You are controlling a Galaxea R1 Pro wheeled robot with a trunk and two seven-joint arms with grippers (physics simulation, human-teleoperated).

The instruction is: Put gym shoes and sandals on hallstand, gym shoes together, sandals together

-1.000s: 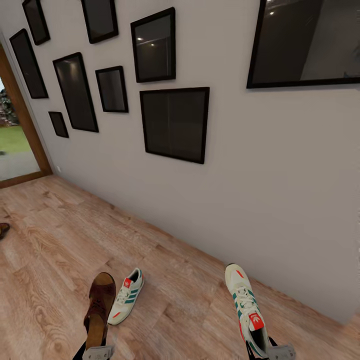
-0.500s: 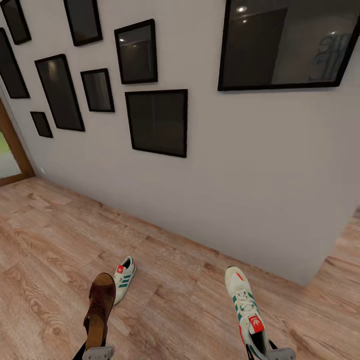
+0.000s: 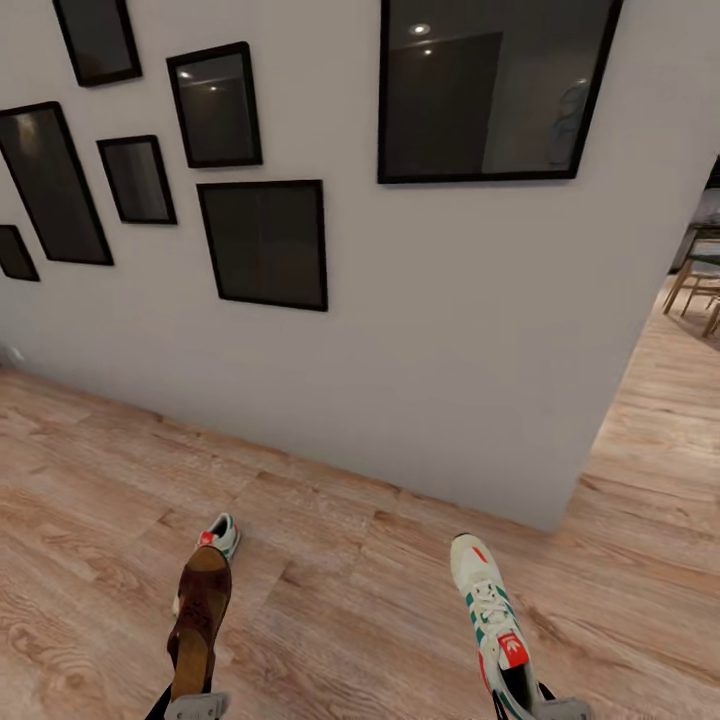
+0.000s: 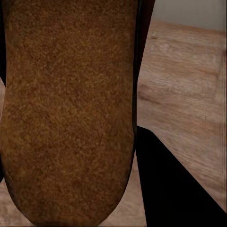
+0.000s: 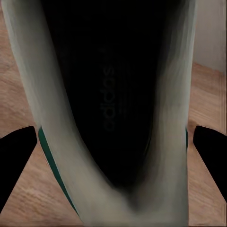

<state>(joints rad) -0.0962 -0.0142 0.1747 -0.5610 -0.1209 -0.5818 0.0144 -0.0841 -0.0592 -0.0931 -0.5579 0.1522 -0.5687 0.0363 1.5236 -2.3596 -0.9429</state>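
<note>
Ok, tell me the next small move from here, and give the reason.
Probably keep turning the base to look for the hallstand. The left gripper holds a sandal and the right gripper a gym shoe, so both are full, yet ahead lie a grey wall with dark frames and wood floor, no rack. The other gym shoe waits on the floor.

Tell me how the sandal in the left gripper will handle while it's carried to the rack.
The sandal looks stiff: it juts forward from the left gripper without drooping. Being held at the heel end, with the toe far out, it may pivot or sag if jolted. Its insole looks rough and suede-like, so probably not slippery. It is likely light for its size.
</note>
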